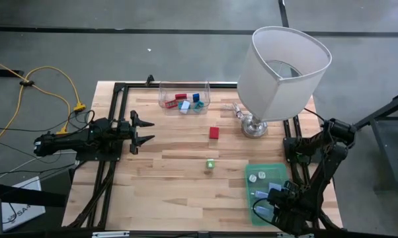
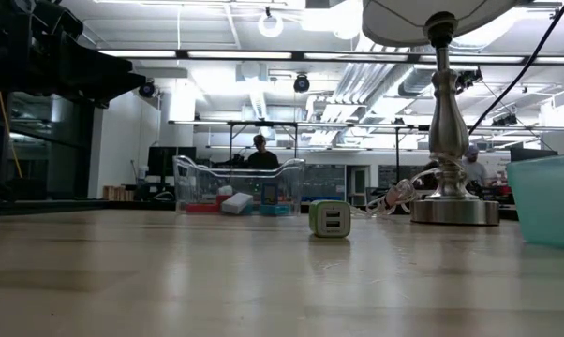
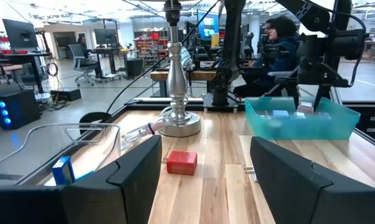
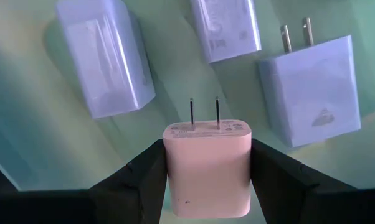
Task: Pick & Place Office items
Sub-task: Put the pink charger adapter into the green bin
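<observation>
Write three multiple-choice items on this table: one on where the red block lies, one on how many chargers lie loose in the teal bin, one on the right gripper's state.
1. Where is the red block?
A. inside the clear bin
B. on bare wood between the clear bin and the lamp
C. in the teal bin

2. In the right wrist view, how many white chargers lie loose in the teal bin, apart from the held one?
A. three
B. none
C. six

3. What is the right gripper doing?
A. hanging open and empty
B. shut on a white plug charger
C. holding the lamp

Answers:
1 B: the high view shows it alone on the boards.
2 A: three lie below the prongs.
3 B: both fingers press the charger's sides.
</observation>
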`<state>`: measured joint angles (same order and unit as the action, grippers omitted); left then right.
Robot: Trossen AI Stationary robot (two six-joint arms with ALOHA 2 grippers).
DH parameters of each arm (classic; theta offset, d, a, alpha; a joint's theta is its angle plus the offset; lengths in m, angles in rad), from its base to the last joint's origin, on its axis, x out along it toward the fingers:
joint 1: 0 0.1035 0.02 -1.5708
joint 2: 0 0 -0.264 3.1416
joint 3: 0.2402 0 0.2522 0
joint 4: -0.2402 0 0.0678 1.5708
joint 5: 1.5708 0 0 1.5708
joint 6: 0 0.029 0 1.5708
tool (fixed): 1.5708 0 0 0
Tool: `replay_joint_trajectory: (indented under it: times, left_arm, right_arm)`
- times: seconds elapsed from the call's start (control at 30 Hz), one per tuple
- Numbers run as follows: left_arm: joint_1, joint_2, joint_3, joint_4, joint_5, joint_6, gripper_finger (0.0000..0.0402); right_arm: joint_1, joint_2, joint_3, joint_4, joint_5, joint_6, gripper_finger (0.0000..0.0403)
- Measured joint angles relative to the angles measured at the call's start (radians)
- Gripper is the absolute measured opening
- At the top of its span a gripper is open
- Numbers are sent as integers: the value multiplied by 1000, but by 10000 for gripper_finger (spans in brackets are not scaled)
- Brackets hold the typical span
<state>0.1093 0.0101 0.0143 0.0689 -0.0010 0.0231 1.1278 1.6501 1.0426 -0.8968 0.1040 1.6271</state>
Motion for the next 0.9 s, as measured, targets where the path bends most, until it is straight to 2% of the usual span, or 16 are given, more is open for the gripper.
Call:
replay_joint_trajectory:
  times: [0.2, 0.4, 0.9]
  left_arm:
    - [0, 0, 0, 0, 0, 0, 237]
    - [0, 0, 0, 0, 0, 0, 237]
    - [0, 0, 0, 0, 0, 0, 237]
  right_arm:
    - [0, 8, -8, 9, 0, 0, 191]
    - [0, 38, -46, 93, -9, -6, 190]
    - [0, 40, -47, 94, -6, -5, 194]
